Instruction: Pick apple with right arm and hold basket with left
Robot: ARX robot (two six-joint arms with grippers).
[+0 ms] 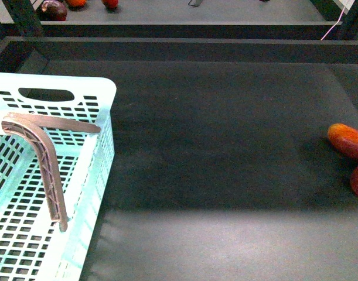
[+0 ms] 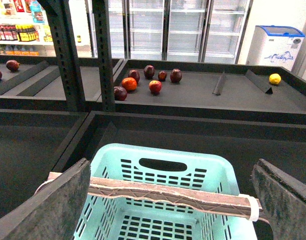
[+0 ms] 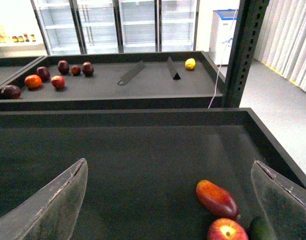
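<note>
right gripper (image 3: 169,164) is hanging with jaws wide apart, holding nothing, over bare counter (image 3: 142,145). the apple (image 3: 226,231) is lying near the counter's right wall, close against an elongated orange-red fruit (image 3: 217,199). the approach should be centring on the apple alone. left gripper (image 2: 172,165) is gaping wide, and the basket (image 2: 158,154) swing handle (image 2: 168,196) is lying across the gap, not yet clamped.

This is a grocery shop: glass-door fridges (image 2: 168,30) line the back wall with a chest freezer (image 2: 278,42) beside them, stocked shelves (image 2: 15,31) carry bottles, and loose fruit (image 2: 155,86) lies in dark display bins (image 3: 153,87) behind a mint shopping basket (image 2: 163,165).
</note>
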